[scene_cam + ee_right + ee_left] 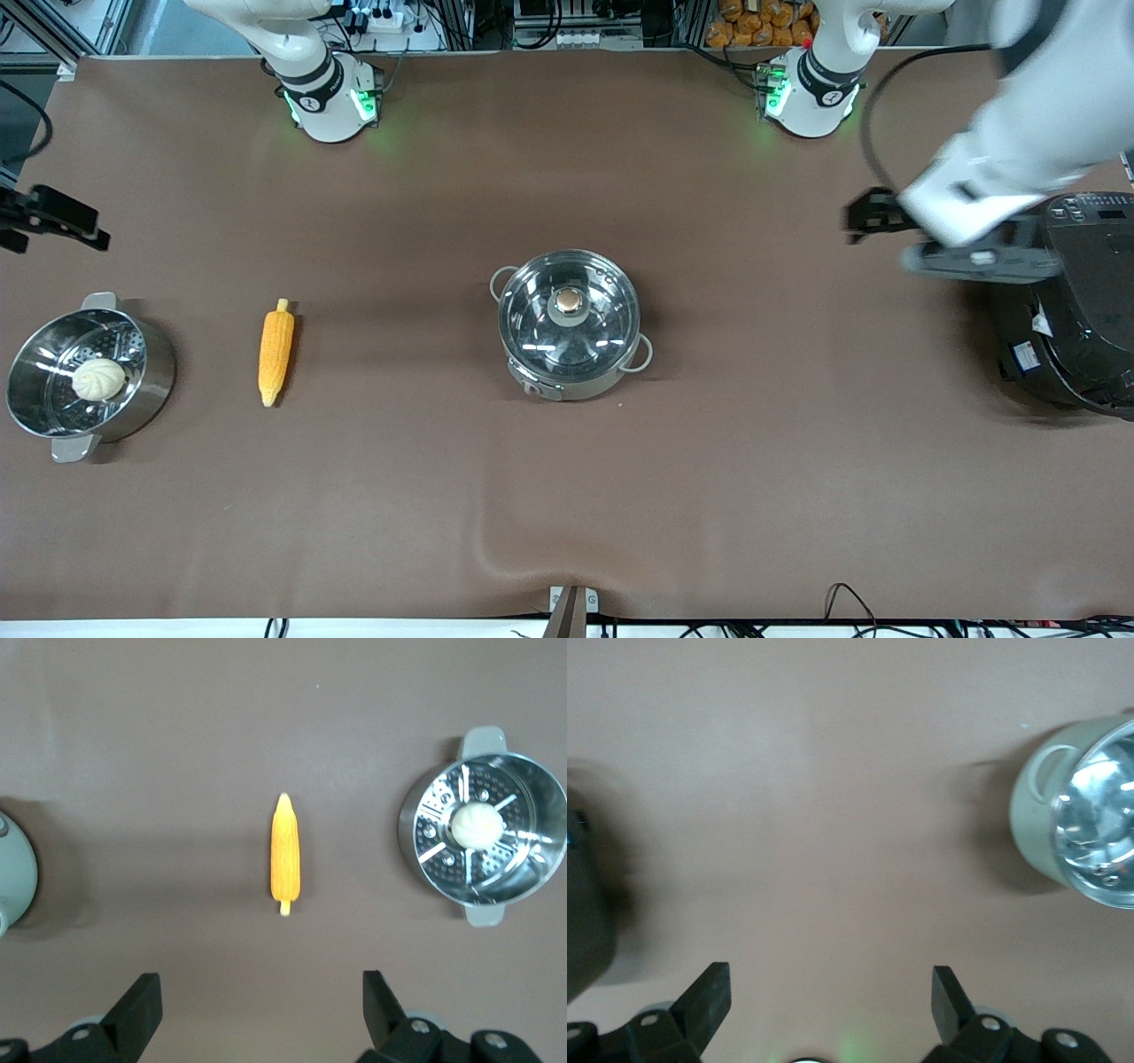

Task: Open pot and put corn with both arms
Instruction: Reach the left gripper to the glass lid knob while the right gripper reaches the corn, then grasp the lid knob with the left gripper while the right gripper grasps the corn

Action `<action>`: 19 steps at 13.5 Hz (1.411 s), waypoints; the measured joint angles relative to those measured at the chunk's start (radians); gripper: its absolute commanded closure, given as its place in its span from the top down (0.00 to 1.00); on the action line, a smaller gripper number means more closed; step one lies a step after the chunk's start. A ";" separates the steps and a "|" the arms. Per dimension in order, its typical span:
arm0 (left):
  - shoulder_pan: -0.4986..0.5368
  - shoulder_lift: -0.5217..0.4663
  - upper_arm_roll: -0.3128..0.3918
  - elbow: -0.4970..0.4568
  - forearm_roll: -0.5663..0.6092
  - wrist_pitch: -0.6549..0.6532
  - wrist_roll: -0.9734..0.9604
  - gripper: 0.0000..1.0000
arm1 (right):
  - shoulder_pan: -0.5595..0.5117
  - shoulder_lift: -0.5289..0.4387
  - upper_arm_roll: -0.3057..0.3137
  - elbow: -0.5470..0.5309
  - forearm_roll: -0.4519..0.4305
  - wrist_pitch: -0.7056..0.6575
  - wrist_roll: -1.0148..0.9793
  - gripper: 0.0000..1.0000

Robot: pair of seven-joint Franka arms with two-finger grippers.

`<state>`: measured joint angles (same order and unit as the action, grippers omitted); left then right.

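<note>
We see the pot (569, 323) mid-counter (567, 496), its glass lid (568, 315) on. The corn (275, 352) lies flat on the counter toward the right arm's end, between the pot and a steamer pot (84, 377) holding a white bun (98, 379). Our left pincer (831, 992) hangs wide and empty over bare counter beside the black cooker (1076, 310). Our right pincer (262, 997) hangs wide and empty above the corn.

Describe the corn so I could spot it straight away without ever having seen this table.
Start at the brown table and find the perforated steel steamer pot holding a round white bun, at the right arm's end. Beside it, toward the lidded pale mint-white pot in the middle, lies the yellow-orange tapered corn cob with a pale stub: the only long, brightly coloured thing there.
</note>
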<state>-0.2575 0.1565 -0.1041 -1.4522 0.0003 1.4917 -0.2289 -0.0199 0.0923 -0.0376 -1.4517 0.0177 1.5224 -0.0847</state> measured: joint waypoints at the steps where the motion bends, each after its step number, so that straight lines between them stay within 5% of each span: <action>1: -0.052 0.032 -0.002 0.018 -0.001 0.010 -0.077 1.00 | 0.008 0.001 0.001 -0.045 0.000 0.055 0.000 1.00; 8: -0.359 0.249 -0.002 0.092 -0.002 0.259 -0.689 1.00 | 0.035 0.012 0.003 -0.493 -0.001 0.539 -0.001 1.00; 13: -0.431 0.430 0.007 0.143 -0.002 0.373 -0.852 1.00 | 0.055 0.029 0.002 -0.793 -0.002 0.892 -0.025 1.00; 19: -0.479 0.462 0.039 0.159 -0.002 0.439 -0.895 1.00 | 0.004 0.179 -0.011 -0.878 -0.003 1.128 -0.156 1.00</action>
<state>-0.7368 0.6183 -0.0654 -1.2933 -0.0015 1.9306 -1.1236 -0.0155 0.2714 -0.0484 -2.3301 0.0151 2.6500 -0.2408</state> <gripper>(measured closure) 0.000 0.000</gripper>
